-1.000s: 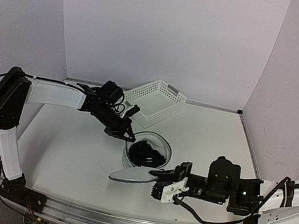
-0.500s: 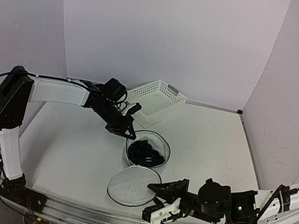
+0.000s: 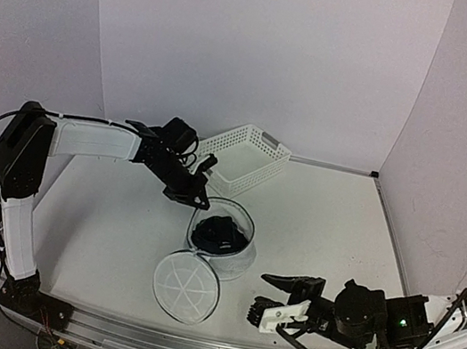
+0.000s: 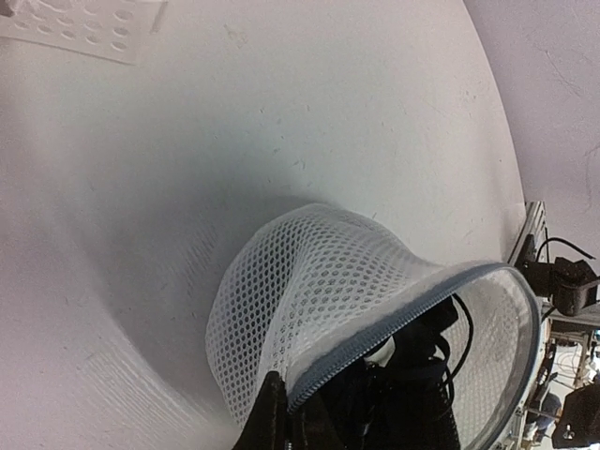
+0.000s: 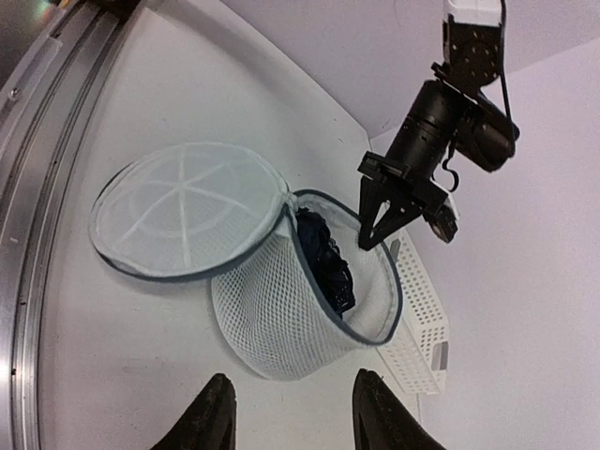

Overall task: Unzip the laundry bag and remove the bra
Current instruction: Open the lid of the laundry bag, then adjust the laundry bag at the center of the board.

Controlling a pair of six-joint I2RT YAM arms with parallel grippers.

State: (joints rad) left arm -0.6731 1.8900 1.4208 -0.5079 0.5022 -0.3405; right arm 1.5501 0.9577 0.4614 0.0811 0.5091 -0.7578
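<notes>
Overhead and wrist views of a two-arm workcell. The laundry bag [image 3: 223, 243] stands upright near the middle of the tabletop [image 3: 334, 219], mouth upward. Its round spoke-patterned lid [image 3: 187, 286] is unzipped and folded out, lying flat on the near side and joined to the bag at one edge. The bra [image 3: 218, 233] lies bunched inside the bag as a dark mass, fully below the rim.

The left gripper [image 3: 196, 197] reaches in from the far left and meets the far rim of the bag. In the left wrist view the grey zipper edge [image 4: 375, 319] runs down between its fingers [image 4: 272, 417]. The jaws appear closed on that rim, with the mesh wall [image 4: 309, 281] pulled toward the camera.

The right gripper [image 3: 280, 296] hangs low above the near right part of the tabletop, well apart from the bag and lid. Its jaws are about half open with nothing between them. The right wrist view shows both fingers [image 5: 211, 412] in the foreground, with the bag, lid and bra beyond them.

A white perforated basket [image 3: 242, 159] sits behind the bag by the back wall, just beside the left arm's wrist.
</notes>
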